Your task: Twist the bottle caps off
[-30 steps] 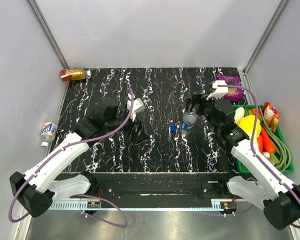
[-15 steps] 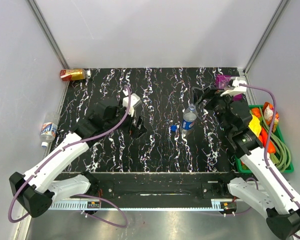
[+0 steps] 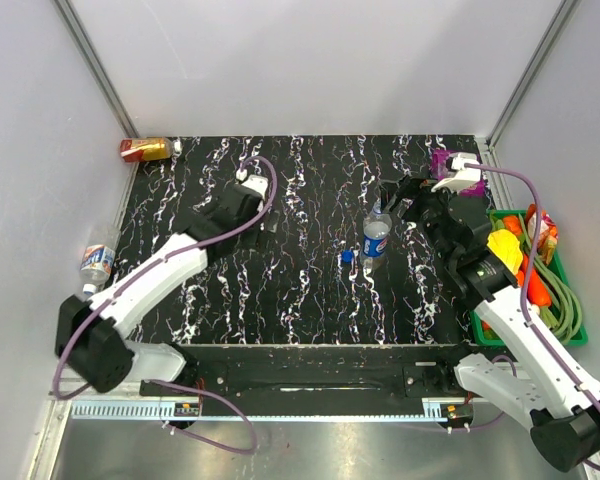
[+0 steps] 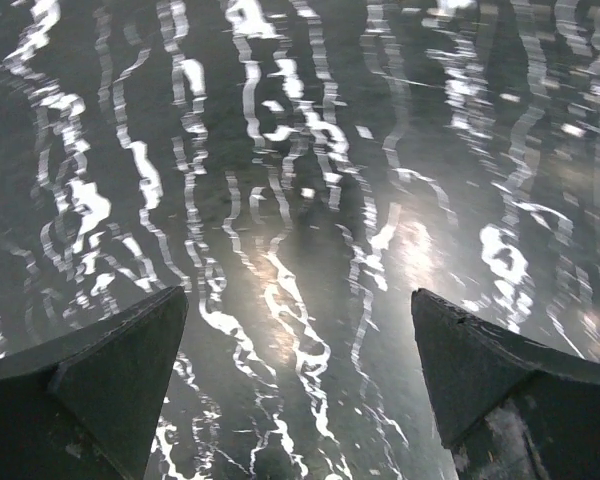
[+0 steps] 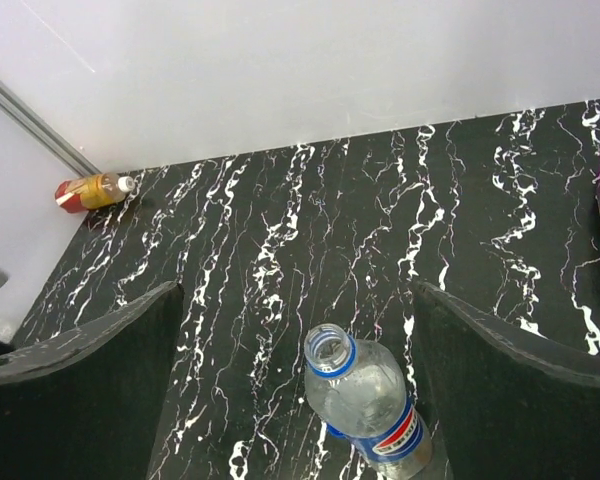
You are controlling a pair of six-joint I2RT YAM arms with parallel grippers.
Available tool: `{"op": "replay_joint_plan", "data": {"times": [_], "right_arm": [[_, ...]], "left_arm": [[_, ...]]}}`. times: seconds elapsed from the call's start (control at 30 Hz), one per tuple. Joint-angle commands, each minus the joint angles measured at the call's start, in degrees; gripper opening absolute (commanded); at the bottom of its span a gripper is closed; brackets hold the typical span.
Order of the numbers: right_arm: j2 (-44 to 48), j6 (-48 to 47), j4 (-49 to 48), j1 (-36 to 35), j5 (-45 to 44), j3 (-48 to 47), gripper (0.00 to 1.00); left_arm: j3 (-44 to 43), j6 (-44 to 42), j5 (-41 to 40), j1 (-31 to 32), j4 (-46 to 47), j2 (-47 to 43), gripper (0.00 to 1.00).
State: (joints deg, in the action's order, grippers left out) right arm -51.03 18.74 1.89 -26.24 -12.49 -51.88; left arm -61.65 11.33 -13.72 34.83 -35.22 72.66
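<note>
A loose cap (image 3: 347, 256) lies just left of the standing bottle (image 3: 376, 236), a bottle (image 3: 145, 149) far behind-left, another bottle (image 3: 97, 262) far left, a bin (image 3: 581, 338) right.

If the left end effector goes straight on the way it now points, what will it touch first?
Most likely the table top: between the open fingers of the left end effector, its wrist view shows only that black marbled surface. How near it is, I cannot tell.

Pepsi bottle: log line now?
clear plastic Pepsi bottle upright, uncapped; small dark-blue plastic cap off, beside it; left tool open; right tool open
</note>
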Motion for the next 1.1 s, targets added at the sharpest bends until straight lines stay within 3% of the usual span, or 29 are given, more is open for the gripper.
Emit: {"op": "replay_joint_plan", "data": {"times": [0.0, 0.1, 0.37, 0.6, 0.9, 1.07], "right_arm": [[-0.04, -0.11, -0.04, -0.30, 0.27, -2.88, 1.00], [-0.30, -0.64, -0.04, -0.30, 0.19, -3.05, 1.00], [-1.27, -1.43, -0.22, -0.22, 0.27, -3.23, 1.00], [-3.03, -0.81, -1.01, -0.22, 2.82, -3.75, 1.00], [-5.40, 1.29, -0.66, -0.13, 6.60, -4.99, 1.00], [-4.96, 2.35, -0.13, -0.13, 7.39, -4.81, 1.00]], "left_arm": [[-6.89, 6.67, -18.15, -1.87, -7.04, 7.47, 0.99], [-10.15, 9.84, -24.06, -3.27, -11.35, 13.28, 0.99], [-12.36, 13.18, -19.07, -13.90, -10.39, 19.09, 0.99], [-14.46, 16.61, -25.64, -24.01, -11.88, 23.57, 0.99], [-20.70, 13.37, -27.06, -32.63, -13.38, 31.21, 0.99], [-24.22, 12.58, -32.94, -34.83, -14.79, 37.98, 0.99]]}}
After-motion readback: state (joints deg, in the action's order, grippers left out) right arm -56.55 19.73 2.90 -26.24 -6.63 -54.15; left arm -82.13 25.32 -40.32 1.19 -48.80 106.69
